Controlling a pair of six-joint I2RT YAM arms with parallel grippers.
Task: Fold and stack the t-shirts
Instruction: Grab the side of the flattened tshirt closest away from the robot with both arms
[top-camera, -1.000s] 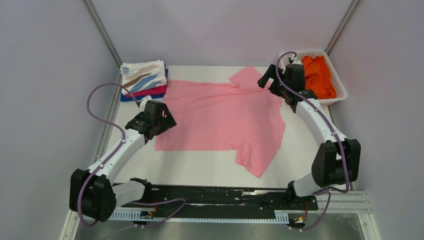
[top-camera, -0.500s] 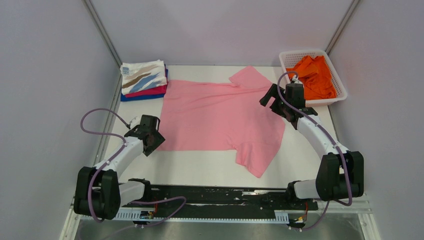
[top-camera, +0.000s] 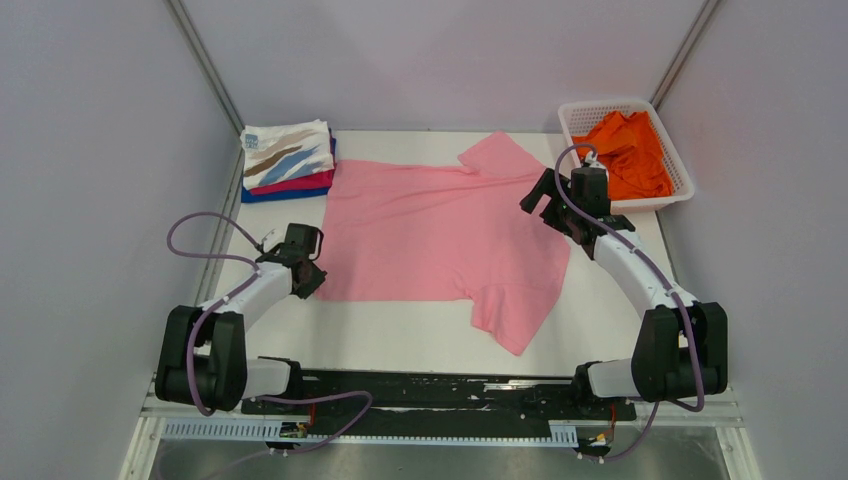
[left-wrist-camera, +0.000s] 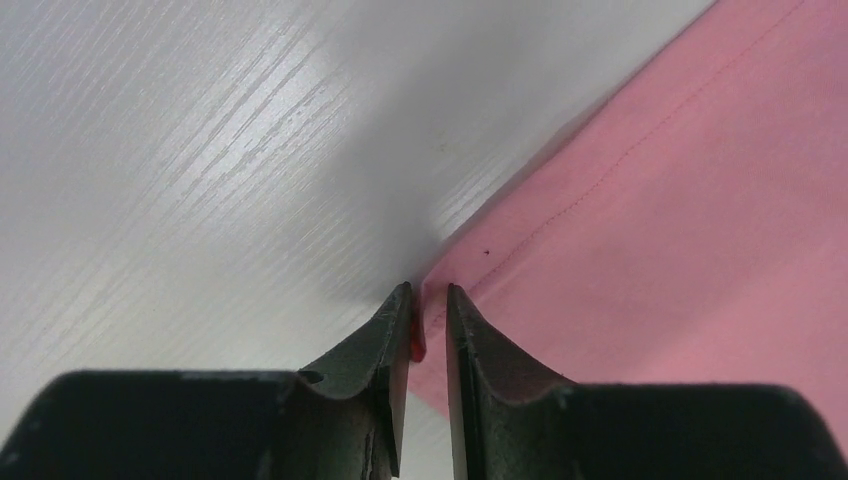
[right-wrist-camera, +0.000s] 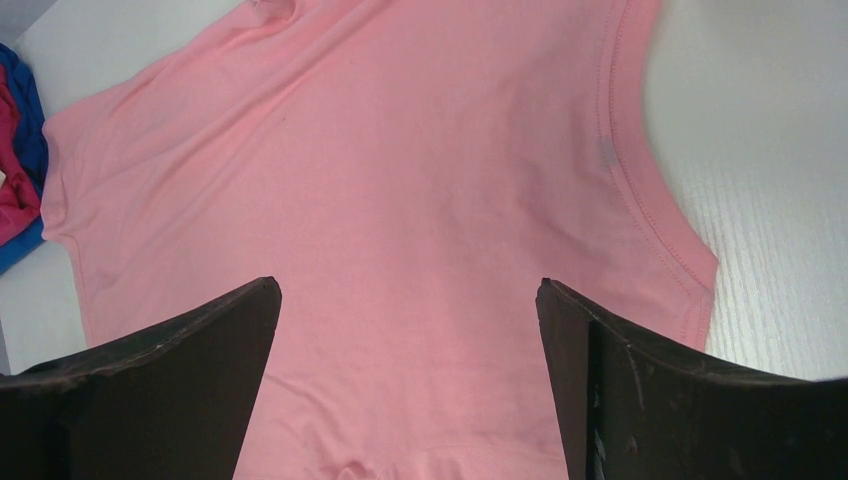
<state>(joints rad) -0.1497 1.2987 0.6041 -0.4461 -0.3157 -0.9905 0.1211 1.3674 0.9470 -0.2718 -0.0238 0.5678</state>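
- The pink t-shirt lies spread flat in the middle of the table. Its hem is toward your left arm and its collar toward your right, with one sleeve pointing to the near edge and one to the far edge.
- Your left gripper is closing on the near hem corner. The left wrist view shows only a sliver of pink between the jaws, so expect that bite to be thin.
- Your right gripper hangs released, jaws wide, above the collar end, and holds no cloth.
- For a clean fold, bring the right claw down on the near shoulder so both arms hold the same long edge.
- Lift both ends together, just clear of the table, and carry the edge across evenly. A lopsided lift would likely skew the shirt or pull the hem out of that thin pinch.
- The folded stack sits at the far left corner, just beside the hem.
- An orange t-shirt waits in the basket at far right.
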